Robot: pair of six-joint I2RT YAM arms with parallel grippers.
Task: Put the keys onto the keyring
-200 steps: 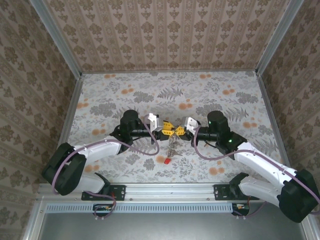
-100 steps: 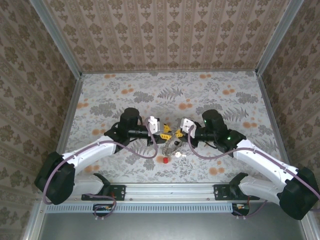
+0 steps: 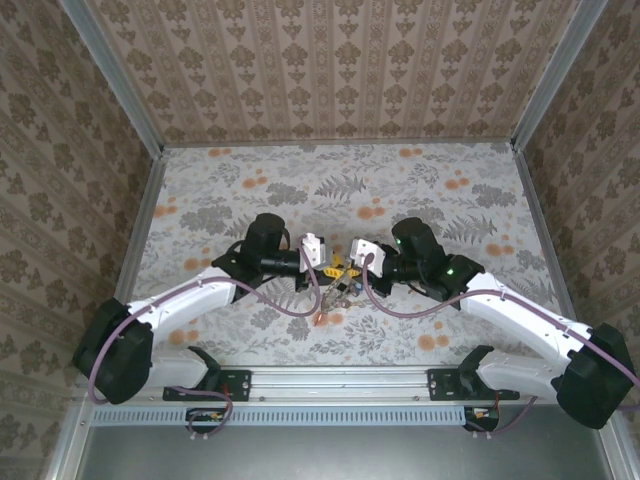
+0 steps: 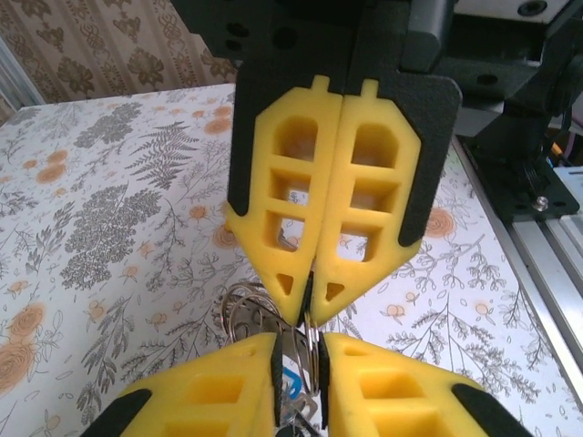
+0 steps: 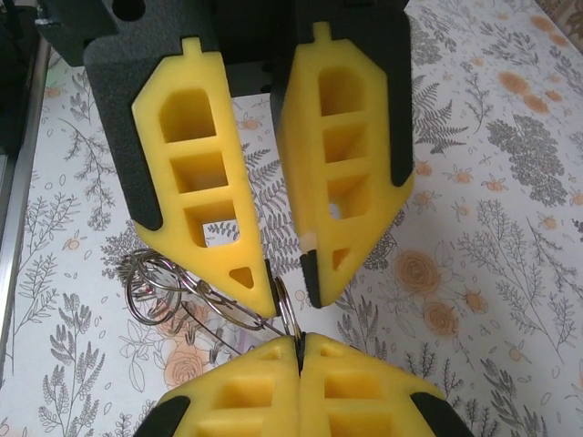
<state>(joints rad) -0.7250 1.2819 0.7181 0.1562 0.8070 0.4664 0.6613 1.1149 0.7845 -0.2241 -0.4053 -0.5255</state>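
Both grippers meet tip to tip above the table's near middle. My right gripper (image 5: 299,339) (image 4: 308,311) (image 3: 349,268) is shut on the keyring (image 5: 284,305) (image 4: 313,353), a thin silvery split ring standing on edge. My left gripper (image 4: 299,342) (image 5: 291,284) (image 3: 331,268) is open by a narrow gap around the same ring, which lies against one pad only. A key with a blue head (image 4: 293,387) hangs below the grippers. A bunch of further wire rings (image 5: 159,284) (image 4: 239,314) hangs beside the tips. A red-headed key (image 3: 321,318) hangs from the bunch below.
The floral table top (image 3: 420,190) stretches behind the grippers, with patterned walls on three sides. A metal rail (image 3: 340,378) runs along the near edge, by the arm bases. The right arm's black mount (image 4: 533,137) shows at the right of the left wrist view.
Both grippers have moved down a little. The left jaws have narrowed around the ring. The right gripper stays shut.
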